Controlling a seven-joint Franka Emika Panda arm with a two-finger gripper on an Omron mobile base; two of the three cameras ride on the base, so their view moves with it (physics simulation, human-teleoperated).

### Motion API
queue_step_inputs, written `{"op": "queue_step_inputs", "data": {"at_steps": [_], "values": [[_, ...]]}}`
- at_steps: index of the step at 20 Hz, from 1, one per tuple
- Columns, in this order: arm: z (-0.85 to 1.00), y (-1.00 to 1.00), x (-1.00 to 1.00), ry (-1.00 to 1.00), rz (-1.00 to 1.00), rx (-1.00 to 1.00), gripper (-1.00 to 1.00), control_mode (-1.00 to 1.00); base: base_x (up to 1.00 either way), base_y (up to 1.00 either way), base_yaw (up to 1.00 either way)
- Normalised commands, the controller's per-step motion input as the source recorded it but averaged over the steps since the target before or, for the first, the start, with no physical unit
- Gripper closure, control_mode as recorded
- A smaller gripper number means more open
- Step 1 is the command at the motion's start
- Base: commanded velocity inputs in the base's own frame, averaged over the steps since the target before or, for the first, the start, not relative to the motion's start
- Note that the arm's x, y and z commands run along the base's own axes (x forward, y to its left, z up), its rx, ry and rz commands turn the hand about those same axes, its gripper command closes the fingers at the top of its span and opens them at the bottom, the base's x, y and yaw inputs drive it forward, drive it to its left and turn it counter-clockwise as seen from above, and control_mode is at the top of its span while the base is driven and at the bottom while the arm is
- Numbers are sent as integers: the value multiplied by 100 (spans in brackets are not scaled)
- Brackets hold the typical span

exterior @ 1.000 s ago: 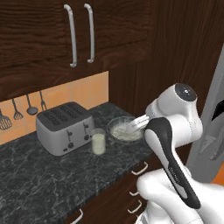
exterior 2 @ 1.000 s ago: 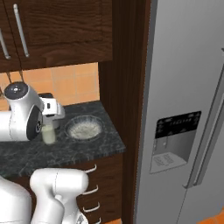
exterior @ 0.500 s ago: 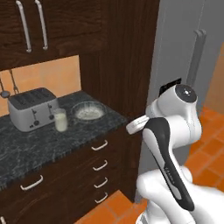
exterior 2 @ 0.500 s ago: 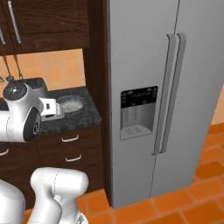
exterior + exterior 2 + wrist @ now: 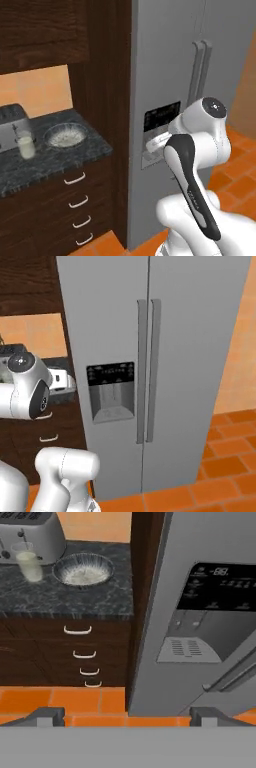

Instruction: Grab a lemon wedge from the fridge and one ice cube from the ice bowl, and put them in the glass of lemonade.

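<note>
While end effector (image 5: 127, 714) fingers apart: fridge (image 5: 190, 356) (doors shut), dark stone counter (image 5: 55, 160), orange tiles (image 5: 225, 456).

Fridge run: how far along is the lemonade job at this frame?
Nothing looks done yet. The fridge faces the robot with both doors shut, so no lemon wedge is out. The pincer is open and holds nothing. The ice bowl and the glass of lemonade sit side by side on the counter. Still left: open the fridge, take the wedge, take an ice cube, drop both in the glass.
</note>
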Motion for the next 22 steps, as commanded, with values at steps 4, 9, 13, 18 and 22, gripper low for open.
{"op": "queue_step_inputs", "data": {"at_steps": [4,9,13,18,22], "values": [[0,0,0,0,0,0,-100,100,7,-100,25],[0,0,0,0,0,0,-100,100,-14,-83,7],[0,0,0,0,0,0,-100,100,-25,-66,8],[0,0,0,0,0,0,-100,100,-8,-55,24],[0,0,0,0,0,0,-100,100,0,-32,33]]}}
